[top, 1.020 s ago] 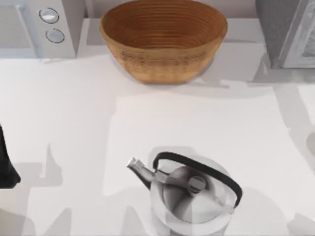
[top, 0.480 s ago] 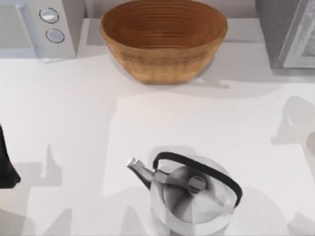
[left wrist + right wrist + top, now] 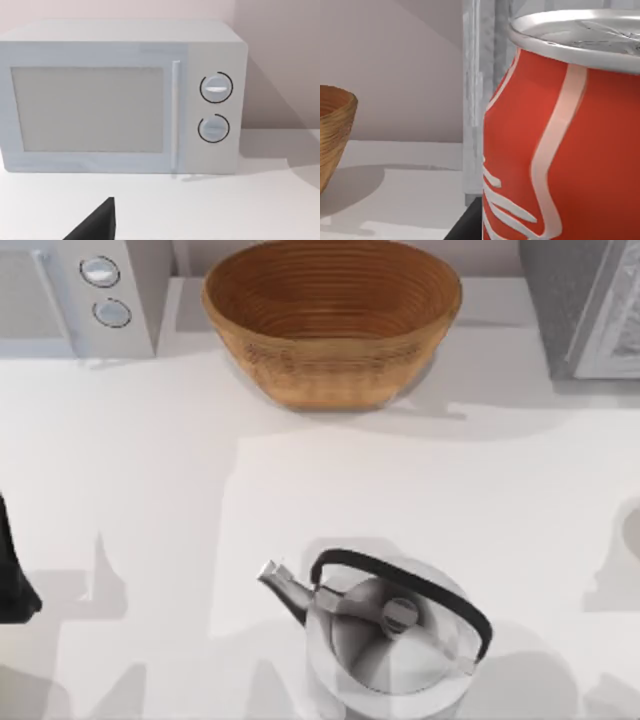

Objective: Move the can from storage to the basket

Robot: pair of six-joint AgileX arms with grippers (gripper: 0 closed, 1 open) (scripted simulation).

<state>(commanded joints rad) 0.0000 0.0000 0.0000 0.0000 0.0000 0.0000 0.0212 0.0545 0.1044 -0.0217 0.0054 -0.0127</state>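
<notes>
At the far left of the table stands a pale grey box-shaped microwave (image 3: 80, 295) with two round dials, its door shut in the left wrist view (image 3: 90, 110). The left arm is parked at the table's left edge, a dark shape (image 3: 12, 575); whether its gripper is open or closed cannot be told.

At the far middle sits the large oval tan-brown woven wicker basket (image 3: 332, 380), ribbed inside and holding nothing. Near the front, right of centre, stands a polished steel kettle (image 3: 385, 645) with a black arched handle and its spout pointing left.

At the far right is a grey storage cabinet (image 3: 570, 305). The right wrist view looks very closely at the small red drink can (image 3: 560, 145) with white script and a silver rim, upright just beside the cabinet's pale frame, the basket's edge (image 3: 335, 135) well off to one side. Whether the right gripper is holding the can cannot be told.

The can is likely light, rigid but thin-walled, and smooth enough to slip. A grip across the middle of its straight side, kept upright and only moderately firm, looks safest.
</notes>
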